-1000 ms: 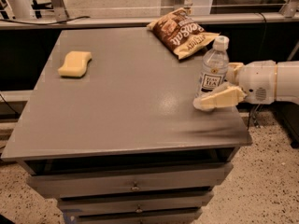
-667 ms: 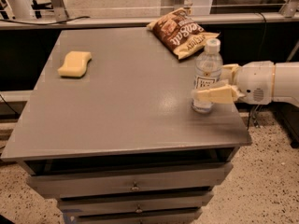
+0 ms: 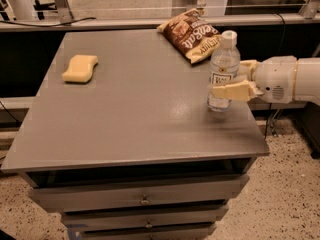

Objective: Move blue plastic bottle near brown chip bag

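Note:
The blue plastic bottle [image 3: 223, 66], clear with a white cap and a white-and-dark label, stands upright near the table's right edge. My gripper [image 3: 228, 79] reaches in from the right and is shut on the bottle. One tan finger [image 3: 231, 91] crosses in front of its lower half and the other shows behind it. The brown chip bag [image 3: 192, 34] lies flat at the far right of the table, just behind and left of the bottle, a short gap away.
A yellow sponge [image 3: 80, 68] lies at the left of the grey table [image 3: 140, 114]. The table's right edge runs just under my white arm [image 3: 285, 80]. Drawers sit below the front edge. A railing and floor lie beyond the far edge.
My gripper has closed around the bottle and shifted with it a little to the left and toward the chip bag. The bag and sponge have not moved.

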You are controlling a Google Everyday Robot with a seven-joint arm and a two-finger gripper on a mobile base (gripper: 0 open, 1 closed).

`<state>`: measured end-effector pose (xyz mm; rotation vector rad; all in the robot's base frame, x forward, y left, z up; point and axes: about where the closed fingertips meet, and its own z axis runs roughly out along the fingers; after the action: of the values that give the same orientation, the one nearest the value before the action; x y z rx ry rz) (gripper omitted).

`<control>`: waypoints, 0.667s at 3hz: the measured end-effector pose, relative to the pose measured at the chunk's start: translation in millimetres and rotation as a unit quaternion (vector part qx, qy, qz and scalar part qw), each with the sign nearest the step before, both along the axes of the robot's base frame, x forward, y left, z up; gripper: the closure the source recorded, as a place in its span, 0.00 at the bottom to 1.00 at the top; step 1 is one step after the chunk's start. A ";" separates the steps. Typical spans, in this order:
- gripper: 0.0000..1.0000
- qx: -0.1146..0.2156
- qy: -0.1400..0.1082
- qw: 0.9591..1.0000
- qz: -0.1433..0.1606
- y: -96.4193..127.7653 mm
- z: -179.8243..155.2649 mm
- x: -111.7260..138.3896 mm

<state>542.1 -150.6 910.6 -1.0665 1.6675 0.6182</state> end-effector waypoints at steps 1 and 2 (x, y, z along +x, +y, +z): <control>1.00 0.000 -0.001 1.000 0.002 2.2 1.4 0.2; 1.00 0.000 -0.001 1.000 0.002 2.2 1.4 0.2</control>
<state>542.4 -148.4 912.0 -1.0704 1.6639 0.6190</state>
